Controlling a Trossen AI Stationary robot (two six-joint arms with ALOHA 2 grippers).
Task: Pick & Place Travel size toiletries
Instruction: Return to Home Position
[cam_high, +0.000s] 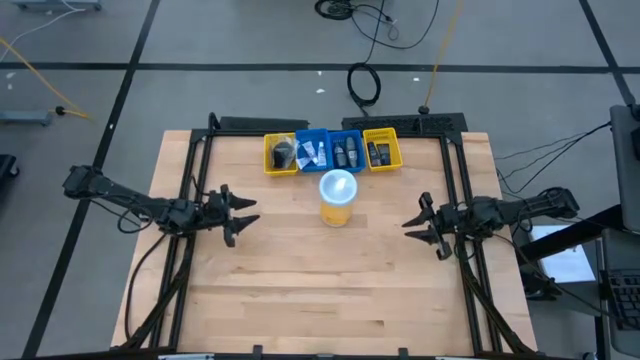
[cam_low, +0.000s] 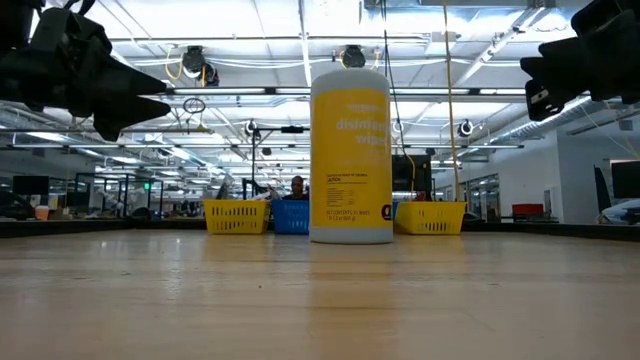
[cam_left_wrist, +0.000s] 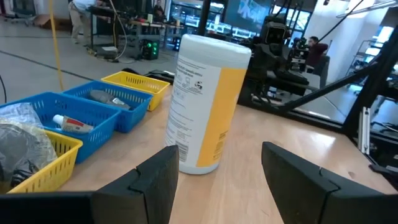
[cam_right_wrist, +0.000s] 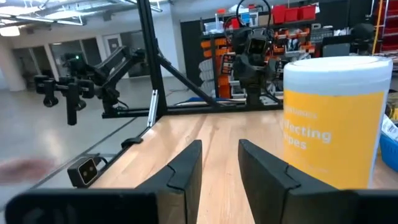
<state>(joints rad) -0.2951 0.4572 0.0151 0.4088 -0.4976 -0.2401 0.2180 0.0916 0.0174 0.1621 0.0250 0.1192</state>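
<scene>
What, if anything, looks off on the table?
Nothing stands out. The disinfecting wipes canister stands upright before the bins, toiletries inside them; left end effector and right end effector hang open, empty, out to either side.

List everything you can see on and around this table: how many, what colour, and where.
Yellow bins: two, yellow, at the ends of the row along the table's far edge.
Blue bins: two, blue, side by side between the yellow ones.
Toiletries: number unclear, dark and white, inside the bins.
Wipes canister: one, yellow with a white lid, upright in front of the bins.
Table: one, light wood.
Person: at least one, in the room beyond the table.
Left gripper: one, dark, open, left of the canister.
Right gripper: one, dark, open, right of the canister.
</scene>
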